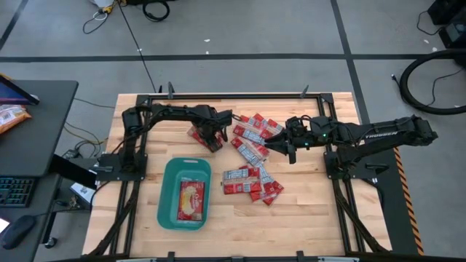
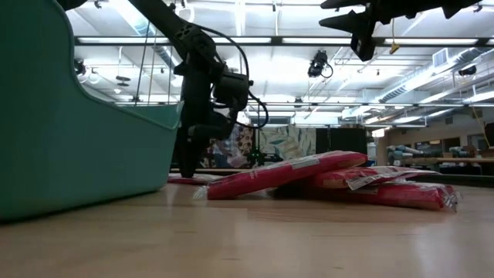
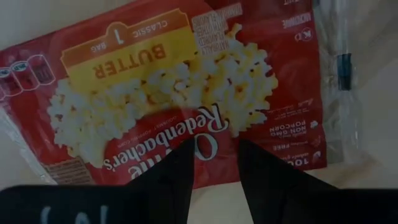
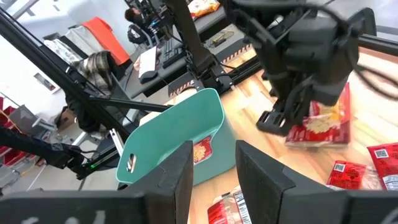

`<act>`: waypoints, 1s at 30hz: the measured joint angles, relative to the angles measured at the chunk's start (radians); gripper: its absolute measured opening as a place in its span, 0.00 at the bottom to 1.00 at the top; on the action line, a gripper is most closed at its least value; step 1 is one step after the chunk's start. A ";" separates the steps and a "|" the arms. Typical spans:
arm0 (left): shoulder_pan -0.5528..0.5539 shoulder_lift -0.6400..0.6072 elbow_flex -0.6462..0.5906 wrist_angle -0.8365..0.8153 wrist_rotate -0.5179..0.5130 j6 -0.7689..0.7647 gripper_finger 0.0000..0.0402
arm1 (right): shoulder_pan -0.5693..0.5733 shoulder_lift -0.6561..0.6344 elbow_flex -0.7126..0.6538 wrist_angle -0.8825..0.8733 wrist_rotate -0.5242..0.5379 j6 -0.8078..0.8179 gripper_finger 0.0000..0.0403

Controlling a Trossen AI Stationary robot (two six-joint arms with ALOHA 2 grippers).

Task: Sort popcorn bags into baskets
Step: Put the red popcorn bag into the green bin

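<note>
A large red popcorn bag (image 1: 198, 133) with a yellow butter label (image 3: 124, 53) lies flat on the table. My left gripper (image 3: 214, 165) stands over it, open, fingers pointing down at the bag (image 4: 323, 121). Several small red packets (image 1: 251, 156) lie in a loose overlapping pile (image 2: 324, 174) at mid table. My right gripper (image 1: 280, 143) hovers open above the pile's right side (image 4: 214, 168). The teal basket (image 1: 166, 175) sits near the front edge, with another large bag (image 1: 191, 198) lying flat inside. My left gripper comes at the large bag from above, its open fingertips (image 3: 186, 155) over the printed face near one long edge (image 3: 211, 127). The bag lies flat on the table. Whether the tips touch it I cannot tell.
The basket wall (image 2: 69, 139) rises close in the low view. Metal arm frames (image 1: 131, 167) stand at the table's left and right. A desk with a keyboard (image 1: 14, 191) is left of the table. Bare wood (image 1: 306, 211) lies in front of the pile.
</note>
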 joint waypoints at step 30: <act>-0.033 -0.152 -0.033 0.000 -0.091 0.831 0.58 | 0.017 0.000 0.000 -0.023 0.056 0.019 0.31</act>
